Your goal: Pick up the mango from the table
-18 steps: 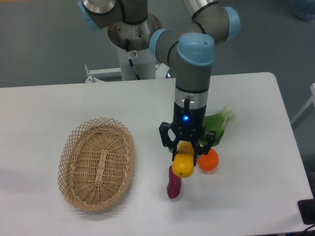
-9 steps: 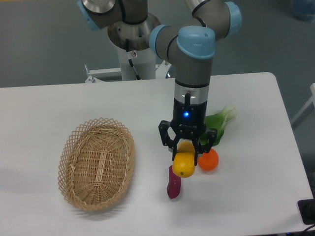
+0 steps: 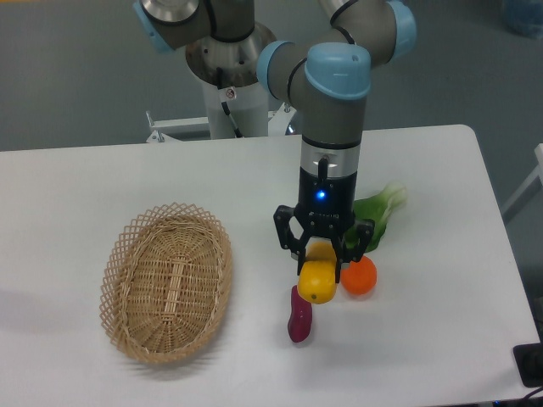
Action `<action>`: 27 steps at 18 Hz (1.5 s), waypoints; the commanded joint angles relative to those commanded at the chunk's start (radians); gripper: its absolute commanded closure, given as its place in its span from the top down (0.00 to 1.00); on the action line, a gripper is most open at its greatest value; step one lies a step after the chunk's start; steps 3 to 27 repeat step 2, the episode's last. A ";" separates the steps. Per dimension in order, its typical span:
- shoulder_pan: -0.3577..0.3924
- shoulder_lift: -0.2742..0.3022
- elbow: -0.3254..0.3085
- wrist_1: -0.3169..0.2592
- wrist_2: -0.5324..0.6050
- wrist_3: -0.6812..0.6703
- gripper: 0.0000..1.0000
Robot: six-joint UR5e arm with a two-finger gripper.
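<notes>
From my remote station I see the arm [image 3: 335, 110] reaching down over the middle-right part of the table [image 3: 102, 178], wrist tilted, a blue light lit on the gripper body. The gripper [image 3: 320, 270] points down at a slant, and its black fingers [image 3: 302, 261] close in on the mango [image 3: 317, 282] from both sides; the jaws are pinching the fruit at its upper end. The mango hangs below the fingertips, yellow, with its rounded lower end facing me.

The mango is clear of the tabletop, though I cannot tell for certain by how much; its lower end overlaps the top of the sweet potato [image 3: 299, 316] in my view. The sweet potato is dark purple and lies on the table just below and slightly left of the mango, its long axis running roughly toward me.

The orange [image 3: 360, 275] sits on the table just right of the mango, close beside the right finger in my view; the two fruits are not in contact. Behind the orange, a leafy green vegetable [image 3: 379, 214] lies on the table, its pale stem end pointing to the upper right, partly hidden by the gripper.

A wicker basket [image 3: 167, 281], oval and open-weave, stands on the left part of the table, well apart from the gripper and fruit.

At the lower right table edge a dark object [image 3: 529, 363] is partly in view; I cannot identify it.
</notes>
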 joint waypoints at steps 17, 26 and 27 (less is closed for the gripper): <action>0.000 -0.003 0.000 0.002 -0.002 0.000 0.44; 0.000 -0.003 0.000 0.002 -0.002 0.000 0.44; 0.000 -0.003 0.000 0.002 -0.002 0.000 0.44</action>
